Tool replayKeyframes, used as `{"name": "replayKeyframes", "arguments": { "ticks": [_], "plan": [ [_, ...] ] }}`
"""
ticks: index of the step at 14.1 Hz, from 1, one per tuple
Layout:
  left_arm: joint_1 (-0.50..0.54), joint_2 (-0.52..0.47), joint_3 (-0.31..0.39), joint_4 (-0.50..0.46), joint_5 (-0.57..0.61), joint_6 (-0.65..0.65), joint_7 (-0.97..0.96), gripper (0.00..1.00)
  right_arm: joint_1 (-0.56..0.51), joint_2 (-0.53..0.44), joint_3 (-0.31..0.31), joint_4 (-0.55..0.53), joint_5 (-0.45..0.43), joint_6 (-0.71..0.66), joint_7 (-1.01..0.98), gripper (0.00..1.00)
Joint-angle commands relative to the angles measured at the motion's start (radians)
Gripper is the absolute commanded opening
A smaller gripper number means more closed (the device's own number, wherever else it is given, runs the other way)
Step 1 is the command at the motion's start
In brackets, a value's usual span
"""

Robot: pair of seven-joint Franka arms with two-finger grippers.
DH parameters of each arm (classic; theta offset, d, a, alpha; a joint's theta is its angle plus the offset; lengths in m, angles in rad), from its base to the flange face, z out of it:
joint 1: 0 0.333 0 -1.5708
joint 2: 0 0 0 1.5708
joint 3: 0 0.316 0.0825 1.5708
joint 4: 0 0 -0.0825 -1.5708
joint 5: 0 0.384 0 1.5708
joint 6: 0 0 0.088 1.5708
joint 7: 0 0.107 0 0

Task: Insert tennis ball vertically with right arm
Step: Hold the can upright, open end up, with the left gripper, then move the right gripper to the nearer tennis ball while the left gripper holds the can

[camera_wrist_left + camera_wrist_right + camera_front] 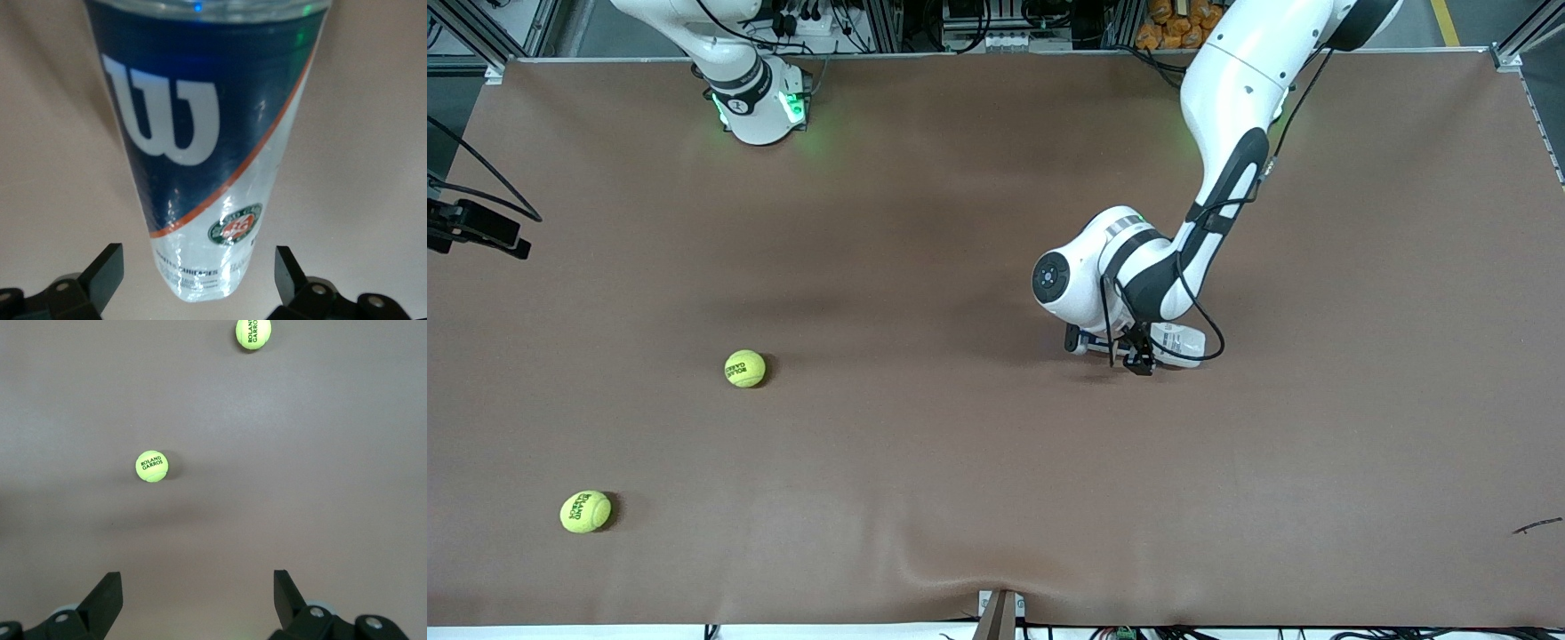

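Observation:
Two yellow-green tennis balls lie on the brown table toward the right arm's end. One ball [744,368] [152,466] is farther from the front camera than the other ball [585,511] [253,333]. A clear tennis ball can [1181,345] [200,140] with a blue Wilson label lies under the left arm's wrist. My left gripper [1116,351] [199,257] is open, one finger on each side of the can's clear end, apart from it. My right gripper [197,580] is open and empty, high over the table; in the front view the right arm's base [751,98] and the gripper's fingers show.
The right gripper [476,229] sticks in over the table edge at the right arm's end. A small mount [1000,613] sits at the table's edge nearest the front camera. A thin dark mark [1536,526] lies near the left arm's end.

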Motion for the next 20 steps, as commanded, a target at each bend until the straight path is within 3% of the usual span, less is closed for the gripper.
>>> {"name": "replayKeyframes", "arguments": {
  "ticks": [1, 6, 13, 15, 18, 20],
  "plan": [
    [0.003, 0.007, -0.004, -0.018, 0.023, 0.026, -0.017, 1.0, 0.0, 0.008, 0.005, 0.024, -0.015, -0.007, 0.001, 1.0],
    [0.0, 0.019, -0.004, -0.032, 0.023, 0.046, -0.045, 1.0, -0.011, 0.014, 0.005, 0.022, -0.001, -0.007, -0.006, 1.0],
    [0.0, 0.036, -0.004, -0.032, 0.03, 0.058, -0.045, 1.0, 0.087, 0.264, 0.011, 0.072, -0.004, 0.073, 0.005, 1.0],
    [0.0, 0.045, -0.002, -0.032, 0.036, 0.067, -0.045, 0.95, 0.104, 0.303, 0.011, 0.072, -0.003, 0.101, 0.005, 1.0],
    [0.0, 0.047, -0.002, -0.03, 0.056, 0.072, -0.045, 0.74, 0.121, 0.327, 0.013, 0.07, -0.004, 0.125, -0.005, 1.0],
    [0.0, 0.045, -0.004, -0.023, 0.056, 0.072, -0.052, 0.71, 0.154, 0.353, 0.011, 0.061, -0.001, 0.212, 0.005, 1.0]
  ]
}}
